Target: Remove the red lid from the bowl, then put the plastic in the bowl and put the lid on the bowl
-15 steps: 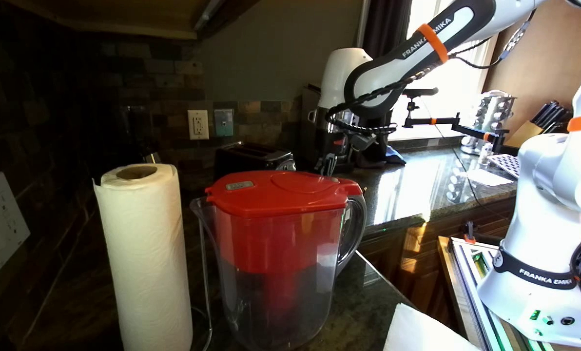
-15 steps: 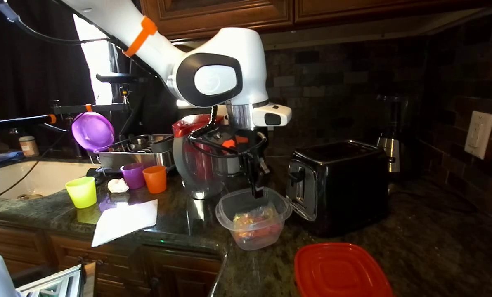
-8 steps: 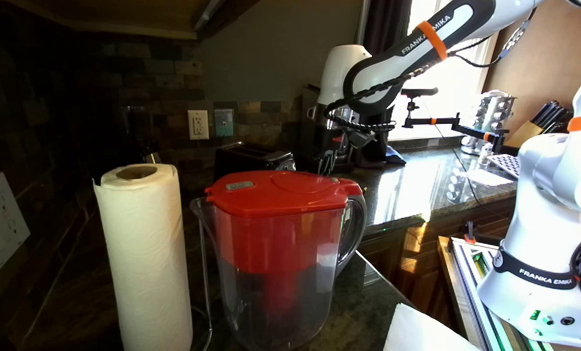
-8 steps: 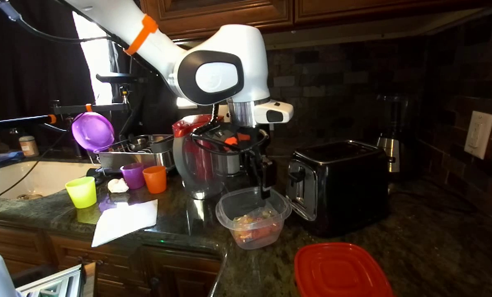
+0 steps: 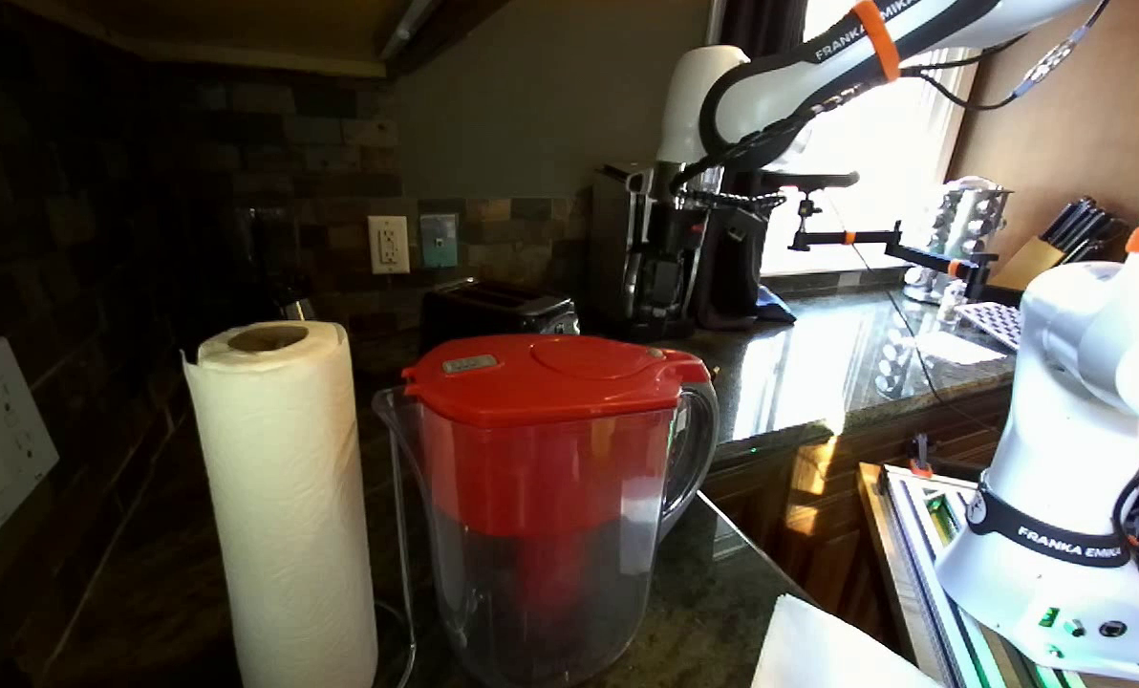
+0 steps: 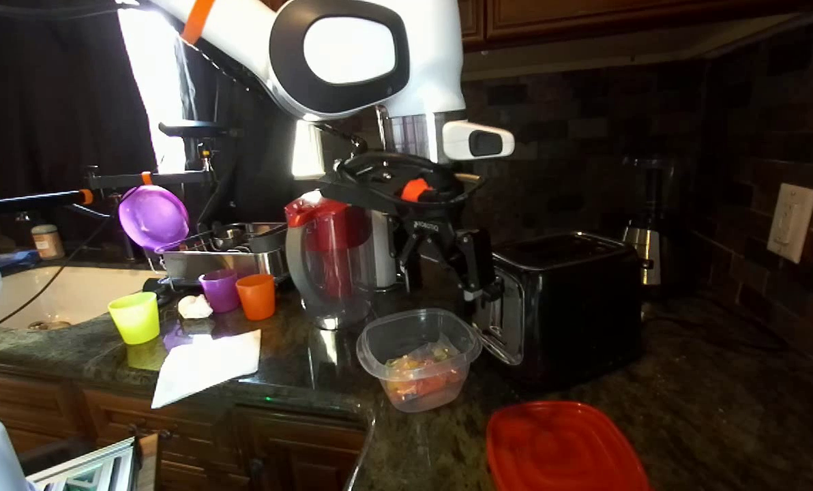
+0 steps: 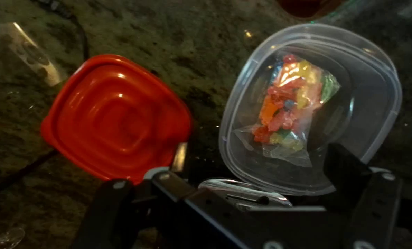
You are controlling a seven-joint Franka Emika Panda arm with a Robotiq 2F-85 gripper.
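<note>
The plastic, a clear bag of colourful gummies (image 7: 289,100), lies on the bottom of the clear bowl (image 7: 368,86); both also show in an exterior view, the bag (image 6: 423,372) inside the bowl (image 6: 394,339). Off the bowl, the red lid (image 6: 563,450) rests flat on the counter; the wrist view has the lid (image 7: 119,117) on its left side. Above the bowl's toaster-side edge, my gripper (image 6: 447,283) stands wide open with nothing between its fingers. In the wrist view the gripper (image 7: 261,155) covers part of the bowl's rim and the lid's lower edge.
A black toaster (image 6: 570,314) stands close beside the bowl and the gripper. Behind the bowl is a red-topped pitcher (image 6: 331,252). Cups, such as the orange cup (image 6: 256,296), and white paper (image 6: 209,368) lie to the left. A paper towel roll (image 5: 283,506) stands near the pitcher.
My gripper has risen out of the bowl, and its fingers have spread apart. The bag of gummies stays in the bowl. The lid has not moved.
</note>
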